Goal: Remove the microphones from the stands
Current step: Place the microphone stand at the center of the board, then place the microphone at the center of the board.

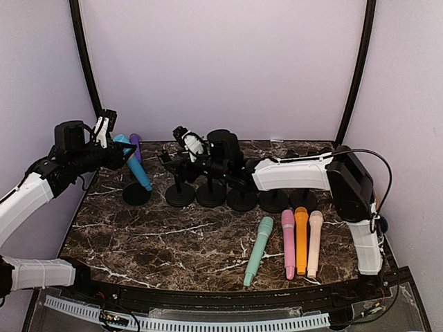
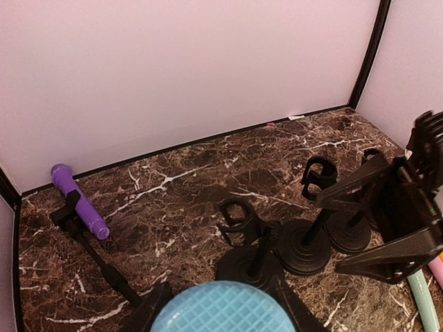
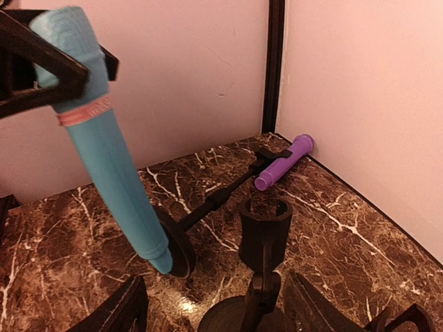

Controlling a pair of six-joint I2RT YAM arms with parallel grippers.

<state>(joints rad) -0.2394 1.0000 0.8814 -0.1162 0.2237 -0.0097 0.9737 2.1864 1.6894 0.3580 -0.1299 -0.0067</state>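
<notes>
**Blue microphone out of its clip, waiting to be set down**

My left tool [image 1: 116,142] is clamped on the head of the blue microphone [image 1: 137,171], up off the table [image 1: 173,242] and to the left of the row of empty stands [image 1: 211,194]. The microphone hangs slanted, head high and tail low. The tail ends just beside the round base of the far-left stand, and from the right wrist view I cannot tell whether it touches. No clip is around the body, so I judge the pull-out itself done.

My right tool [image 1: 183,135] sits over the left end of the row. Its fingers are spread wide to either side of an empty clip [image 3: 265,220] and grip nothing.

The purple microphone [image 1: 136,146] is left of the row and behind the blue one, still caught in the clip of the leaning stand.

Four more microphones [image 1: 287,242] lie side by side on the table in front of the row's right end.

The next move, as I read it, is to carry the blue one clear of that base without knocking the leaning stand, then lay it flat in front of the row. The right tool should keep out of that path. The risk is the tail snagging the base or the rod as I swing.
</notes>
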